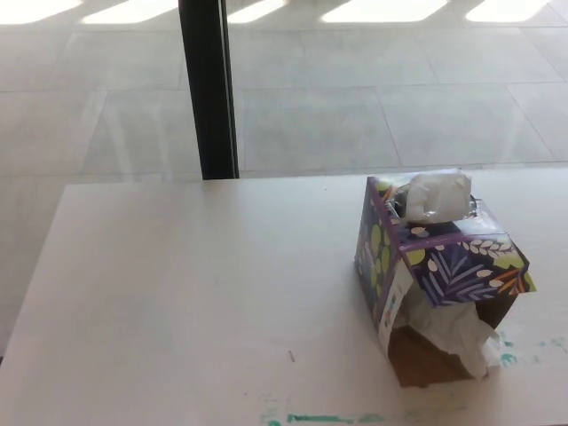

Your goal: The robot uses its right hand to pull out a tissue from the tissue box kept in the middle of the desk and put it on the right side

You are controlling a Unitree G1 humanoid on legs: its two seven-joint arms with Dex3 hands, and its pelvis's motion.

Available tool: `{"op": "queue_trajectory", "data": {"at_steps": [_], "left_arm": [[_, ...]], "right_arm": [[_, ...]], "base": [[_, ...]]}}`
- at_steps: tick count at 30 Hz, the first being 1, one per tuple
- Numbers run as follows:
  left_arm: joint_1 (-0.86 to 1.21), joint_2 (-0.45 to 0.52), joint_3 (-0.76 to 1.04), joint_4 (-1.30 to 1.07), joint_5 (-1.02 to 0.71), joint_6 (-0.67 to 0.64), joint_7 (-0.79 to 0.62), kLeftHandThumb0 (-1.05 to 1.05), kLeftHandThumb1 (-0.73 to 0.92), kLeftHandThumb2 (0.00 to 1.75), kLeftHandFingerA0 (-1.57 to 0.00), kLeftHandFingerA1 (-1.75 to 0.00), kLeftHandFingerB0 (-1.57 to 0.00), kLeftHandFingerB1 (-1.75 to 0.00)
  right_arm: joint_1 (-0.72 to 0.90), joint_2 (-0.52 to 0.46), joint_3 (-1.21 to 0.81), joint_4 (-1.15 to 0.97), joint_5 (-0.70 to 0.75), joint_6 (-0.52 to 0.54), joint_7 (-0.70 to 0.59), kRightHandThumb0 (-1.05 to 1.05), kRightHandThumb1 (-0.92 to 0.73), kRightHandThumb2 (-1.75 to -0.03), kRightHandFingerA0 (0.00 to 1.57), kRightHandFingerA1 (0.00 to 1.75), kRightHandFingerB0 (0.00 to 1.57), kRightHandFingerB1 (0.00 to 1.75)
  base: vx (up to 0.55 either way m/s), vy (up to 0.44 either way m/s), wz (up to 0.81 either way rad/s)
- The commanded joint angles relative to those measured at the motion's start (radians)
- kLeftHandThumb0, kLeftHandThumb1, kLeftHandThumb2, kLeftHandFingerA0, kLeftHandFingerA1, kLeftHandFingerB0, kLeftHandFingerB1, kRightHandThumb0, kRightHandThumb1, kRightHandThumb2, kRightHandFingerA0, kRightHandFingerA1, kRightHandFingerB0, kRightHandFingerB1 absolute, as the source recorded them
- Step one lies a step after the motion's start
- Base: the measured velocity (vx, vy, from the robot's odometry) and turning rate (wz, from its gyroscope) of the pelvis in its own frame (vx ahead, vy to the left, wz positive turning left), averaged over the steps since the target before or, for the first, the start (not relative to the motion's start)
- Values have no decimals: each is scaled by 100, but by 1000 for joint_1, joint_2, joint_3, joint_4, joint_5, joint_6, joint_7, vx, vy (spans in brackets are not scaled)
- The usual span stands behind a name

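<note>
A purple cardboard tissue box (417,257) printed with leaves stands on the smooth white desk (177,293), its front flap torn open, crumpled white tissue (435,195) puffing from its top and more spilling from its front, and neither robot hand shows.

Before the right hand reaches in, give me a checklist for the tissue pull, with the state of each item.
1. Tissue box in view on the desk: ok, though it sits right of the middle.
2. Tissue sticking up from the top opening, free to grab: ok.
3. Box intact: not ok; its front is torn open, a flap hangs out and more tissue spills from below.
4. Right hand in view: not ok; no hand shows.
5. Room on the desk right of the box: cannot tell; the picture ends close beside it.
6. Nothing lying in the way: ok; only green marks near the front edge.
</note>
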Motion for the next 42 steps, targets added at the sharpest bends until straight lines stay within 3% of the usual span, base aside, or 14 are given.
{"op": "queue_trajectory", "data": {"at_steps": [1,8,9,11,14,15,22,24,25,26,32,35,36,42], "left_arm": [[-8,27,37,32,-58,-33,-18,-103,60,97,-63,-163,-58,-146],[1,30,33,45,-57,-42,-31,-100,62,97,-64,-162,-53,-143],[1,30,34,46,-59,-42,-33,-100,62,97,-64,-163,-52,-142],[3,27,38,48,-64,-40,-29,-105,62,100,-67,-164,-53,-143],[12,27,33,41,-63,-37,-29,-96,61,102,-65,-162,-46,-147],[13,26,28,41,-58,-39,-27,-105,51,120,-83,-134,-61,-118],[20,20,26,53,-56,-44,-27,-98,62,99,-64,-159,-48,-145],[21,20,24,53,-55,-42,-27,-97,63,99,-64,-161,-54,-141],[19,19,25,54,-58,-38,-27,-97,60,100,-63,-161,-51,-141],[17,18,27,54,-60,-31,-26,-96,60,100,-64,-161,-53,-141],[20,18,18,54,-53,-34,-25,-100,57,99,-69,-162,-55,-142],[18,21,13,54,-50,-36,-23,-102,58,100,-70,-162,-56,-143],[15,21,10,53,-48,-37,-21,-102,57,100,-71,-162,-56,-142],[19,23,6,46,-52,-34,-22,-103,57,101,-74,-160,-57,-140]], "right_arm": [[36,-53,-48,-104,47,-81,-38,-46,-76,-63,53,73,45,42],[-177,-229,-199,-210,162,144,-27,-56,-62,-96,44,69,27,50],[-207,-240,-219,-267,189,205,-29,-56,-77,-64,43,69,32,35],[-261,-249,-246,-326,225,251,-40,-60,-62,-95,46,71,29,50],[-363,-289,-236,-497,225,356,-43,-75,-70,-63,61,121,37,58],[-393,-296,-225,-549,222,383,-45,-78,-71,-62,70,116,39,62],[-601,-307,-51,-824,104,467,-29,-62,-70,-61,58,72,35,37],[-648,-309,-12,-867,88,524,-18,-66,-57,-94,54,76,29,50],[-693,-317,31,-881,79,535,12,-57,-70,-61,53,74,30,36],[-736,-326,75,-876,69,513,53,-61,-56,-89,51,74,21,49],[-865,-336,206,-834,34,540,130,-65,-67,-60,54,63,26,31],[-982,-320,322,-751,-38,494,154,-69,-53,-92,52,68,22,46],[-1009,-318,348,-742,-47,511,163,-69,-66,-61,56,61,31,31],[-1129,-275,480,-636,-51,460,228,-68,-66,-60,53,68,33,32]], "base": [[0,0,0],[0,0,0],[0,0,0],[0,0,0],[0,0,0],[0,0,0],[0,0,0],[0,0,0],[0,0,0],[0,0,0],[0,0,0],[0,0,0],[0,0,0],[0,0,0]]}}
